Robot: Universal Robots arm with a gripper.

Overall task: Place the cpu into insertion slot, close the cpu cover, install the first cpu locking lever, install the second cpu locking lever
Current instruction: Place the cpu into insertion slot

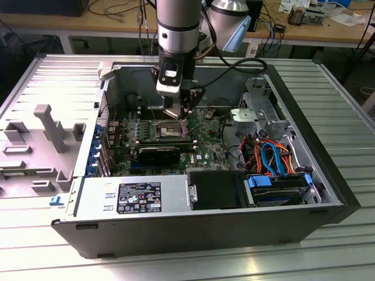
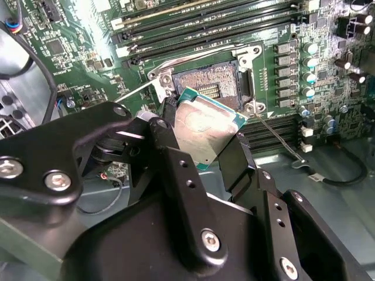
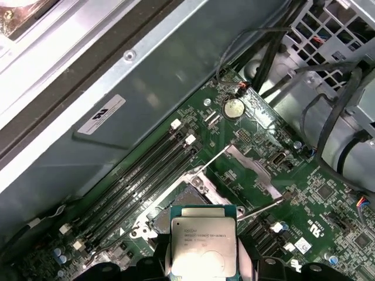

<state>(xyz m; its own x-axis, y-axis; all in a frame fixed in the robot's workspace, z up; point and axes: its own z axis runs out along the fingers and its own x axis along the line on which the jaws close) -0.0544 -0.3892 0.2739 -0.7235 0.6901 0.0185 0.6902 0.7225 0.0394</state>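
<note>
Hovering over the open slot (image 2: 214, 82), jaws clamped on the cpu (image 2: 205, 132); looks skewed, so it might seat crooked and jam.

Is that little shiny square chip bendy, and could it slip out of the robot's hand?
The small flat square chip with the silver-grey metal top is probably stiff: it looks flat though the black hand grips just its edges. Its smooth top looks slippery, so it might slide. Thin, so likely light.
</note>
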